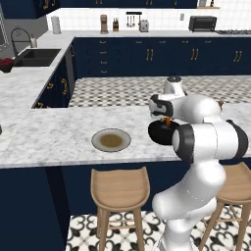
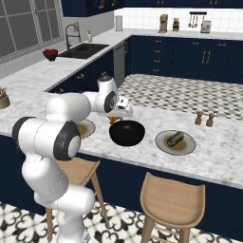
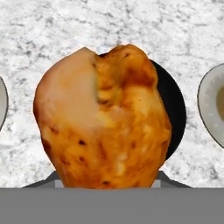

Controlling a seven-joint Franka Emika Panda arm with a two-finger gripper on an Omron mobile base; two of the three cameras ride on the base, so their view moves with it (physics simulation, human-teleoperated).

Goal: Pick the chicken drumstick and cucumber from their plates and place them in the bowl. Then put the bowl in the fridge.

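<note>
My gripper [image 1: 166, 119] is shut on the orange-brown chicken drumstick [image 3: 103, 118] and holds it just above the glossy black bowl [image 2: 127, 133]. In the hand view the drumstick looms close, hiding the fingertips and most of the bowl [image 3: 174, 105] beneath it. A sliver of the drumstick [image 2: 114, 120] shows under the hand at the bowl's left rim. The dark green cucumber [image 2: 175, 138] lies on its plate [image 2: 163, 144] to the right of the bowl. The other plate [image 1: 111, 140] sits bare to the left of the bowl.
Two wooden stools [image 1: 120, 188] stand under the marble counter's front edge [image 1: 73, 159]. Salt and pepper shakers [image 2: 204, 118] stand behind the cucumber plate. A sink [image 2: 85, 50] and a dark bowl of red fruit [image 2: 50, 54] are on the far left counter.
</note>
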